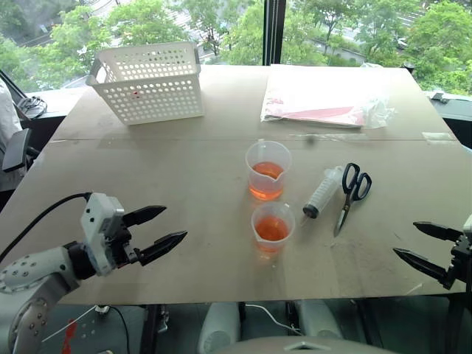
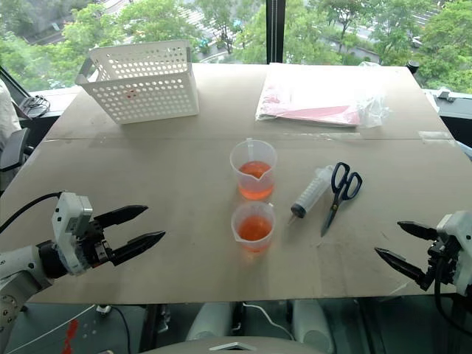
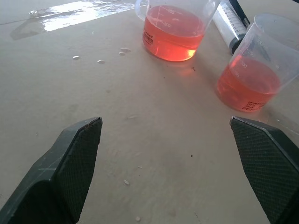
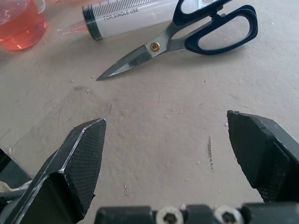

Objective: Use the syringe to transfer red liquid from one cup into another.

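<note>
We see the syringe (image 1: 324, 191) lying flat on the table (image 1: 184, 184), right of centre, untouched, its dark tip toward the near edge and its plunger end partly masked by the handles of the black-handled scissors (image 1: 349, 193), which lie just beside it on the right, touching or overlapping it. In the right wrist view its barrel is cut off by the frame, though we can read part of the printed scale.

Near the middle of the table stands the spouted cup (image 1: 268, 169), about a third full of red liquid (image 1: 266, 190). The smaller cup (image 1: 273, 227) stands just nearer the front edge, close to it but apart, and also holds red liquid. We can make out some of the marks on both cups.

Our left gripper (image 1: 157, 228) hovers over the near left corner, fingers spread wide and empty. Our right gripper (image 2: 398, 242) hangs at the near right edge, likewise wide and empty; its body is cut off in the left eye view.

A white perforated basket (image 1: 150, 81) sits at the far left corner. A clear plastic bag (image 1: 324, 99) holding something pink lies at the far right; we cannot tell what it contains.
</note>
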{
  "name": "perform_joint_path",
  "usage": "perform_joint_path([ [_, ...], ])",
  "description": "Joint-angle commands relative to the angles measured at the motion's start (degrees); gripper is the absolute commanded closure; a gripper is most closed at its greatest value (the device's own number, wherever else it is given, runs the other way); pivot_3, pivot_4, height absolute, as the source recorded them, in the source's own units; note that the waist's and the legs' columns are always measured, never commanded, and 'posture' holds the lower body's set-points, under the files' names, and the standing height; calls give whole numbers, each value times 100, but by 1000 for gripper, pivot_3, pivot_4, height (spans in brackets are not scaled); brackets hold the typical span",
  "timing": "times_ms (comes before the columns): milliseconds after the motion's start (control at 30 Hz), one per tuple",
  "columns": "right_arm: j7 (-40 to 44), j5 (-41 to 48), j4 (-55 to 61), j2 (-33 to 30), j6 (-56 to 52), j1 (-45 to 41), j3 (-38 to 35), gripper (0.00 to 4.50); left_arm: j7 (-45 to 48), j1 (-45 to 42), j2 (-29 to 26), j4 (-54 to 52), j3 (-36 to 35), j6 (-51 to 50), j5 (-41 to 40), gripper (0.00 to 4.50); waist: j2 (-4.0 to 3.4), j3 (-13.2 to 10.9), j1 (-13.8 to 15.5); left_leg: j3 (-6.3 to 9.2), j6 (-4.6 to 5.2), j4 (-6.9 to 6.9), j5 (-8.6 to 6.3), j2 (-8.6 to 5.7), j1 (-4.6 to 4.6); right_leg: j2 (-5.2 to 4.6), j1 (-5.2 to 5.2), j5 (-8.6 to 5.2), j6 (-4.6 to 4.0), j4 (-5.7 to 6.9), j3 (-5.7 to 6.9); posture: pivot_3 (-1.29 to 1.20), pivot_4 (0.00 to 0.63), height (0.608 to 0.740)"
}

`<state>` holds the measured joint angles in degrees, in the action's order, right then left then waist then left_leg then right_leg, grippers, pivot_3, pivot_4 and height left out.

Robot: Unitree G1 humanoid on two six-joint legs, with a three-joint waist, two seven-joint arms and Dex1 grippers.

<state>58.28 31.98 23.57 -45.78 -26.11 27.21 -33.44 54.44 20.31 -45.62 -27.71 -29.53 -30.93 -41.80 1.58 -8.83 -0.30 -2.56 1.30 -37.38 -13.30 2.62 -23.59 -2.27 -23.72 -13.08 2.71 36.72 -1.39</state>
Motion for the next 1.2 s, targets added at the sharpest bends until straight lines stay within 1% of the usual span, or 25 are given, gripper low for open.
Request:
perform_joint_path([
  [33, -306, 231, 217, 47, -223, -298, 36, 64, -117, -341, -111, -105, -135, -126, -252, 2, 1, 0, -1, 0, 0, 0, 0, 0, 0, 0, 0, 0, 0, 0, 0, 0, 150, 740],
  [133, -1049, 649, 673, 134, -969, -881, 188, 64, -384, -1032, -175, -269, -39, -469, -710, 2, -2, -2, -1, 7, 0, -7, 0, 4, -1, 3, 1, 1, -1, 4, 3, 0, 150, 740],
  [267, -1839, 819, 906, 237, -1602, -1388, 329, 64, -522, -1529, -219, -383, 83, -657, -955, 2, -1, 1, -2, 0, 0, -3, 1, 1, -1, 5, 2, 3, -4, 6, -1, 0, 150, 740],
  [300, -2045, 938, 953, 228, -1867, -1528, 352, 64, -518, -1639, -249, -442, 120, -707, -1065, 2, -2, 0, -5, -2, 0, -2, 0, -1, -6, 7, 1, 14, -22, 4, -1, 0, 150, 740],
  [333, -2326, 1048, 1033, 105, -2375, -1667, 385, 64, -482, -1758, -281, -522, 173, -758, -1195, 2, -1, 0, -7, -5, 0, -2, 0, -6, -12, 9, -2, 14, -23, 2, -1, 0, 150, 740],
  [367, -2694, 1303, 1060, -16, -3189, -1894, 376, 64, -366, -1858, -337, -631, 237, -790, -1334, 2, 0, -1, -8, -7, 0, 0, 0, -16, -14, 8, -4, 14, -23, 2, -2, 0, 150, 740],
  [400, -3049, 1738, 1010, 24, -3818, -2228, 334, 64, -172, -1960, -418, -746, 288, -791, -1488, 2, 0, -1, -9, -7, 0, 1, 0, -22, -16, 8, -5, 14, -23, 2, -2, 0, 150, 740],
  [433, -3311, 2146, 968, 59, -4332, -2528, 289, 64, -19, -2048, -486, -821, 309, -788, -1635, 2, 4, -3, -23, -6, 0, 1, 0, -22, -16, 8, -5, 15, -24, 2, -3, 0, 150, 740],
  [500, -3659, 2657, 902, 175, -4981, -2953, 187, 64, 150, -2140, -568, -876, 312, -790, -1808, 2, 4, -4, -37, -4, 0, 1, 0, -22, -15, 8, -6, 16, -25, 3, -4, 0, 150, 740],
  [567, -4306, 2764, 706, 656, -6073, -3639, 74, 64, 394, -2256, -752, -916, 304, -819, -1950, 2, 7, -3, -45, -6, 0, 1, 0, -24, -10, 13, -3, 15, -25, 4, -3, 0, 150, 740],
  [633, -4919, 2955, 482, 1062, -6596, -4084, 47, 64, 534, -2349, -884, -915, 316, -848, -2048, 2, 5, -4, -46, -7, 0, -2, 1, -20, -12, 24, -2, 16, -25, 4, 0, 0, 150, 740],
  [733, -5840, 3508, 89, 1524, -6639, -4388, 104, 64, 743, -2372, -998, -908, 397, -757, -1927, 2, 3, -4, -33, -9, 1, -2, 1, -22, -12, 24, -2, 15, -25, 6, 0, 0, 150, 740],
  [933, -7470, 4467, -550, 1993, -6639, -4685, 156, 64, 719, -2437, -981, -986, 446, -779, -2043, 2, 2, -5, -49, -13, 1, 0, 1, -28, -21, 20, -2, 15, -24, 0, -3, 0, 150, 740],
  [1100, -8374, 4963, -927, 2097, -6613, -4836, 376, 64, 782, -2323, -1048, -1026, 352, -848, -2137, 2, 1, -6, -64, -11, 2, 1, 1, -27, -17, 22, -3, 15, -24, 3, -2, 0, 150, 740],
  [1200, -8841, 5366, -1026, 2071, -6350, -4766, 547, 64, 773, -2230, -1060, -1044, 266, -853, -2155, 2, 0, -6, -62, -9, 2, 1, 1, -26, -17, 23, -2, 15, -24, 3, -1, 0, 150, 740],
])
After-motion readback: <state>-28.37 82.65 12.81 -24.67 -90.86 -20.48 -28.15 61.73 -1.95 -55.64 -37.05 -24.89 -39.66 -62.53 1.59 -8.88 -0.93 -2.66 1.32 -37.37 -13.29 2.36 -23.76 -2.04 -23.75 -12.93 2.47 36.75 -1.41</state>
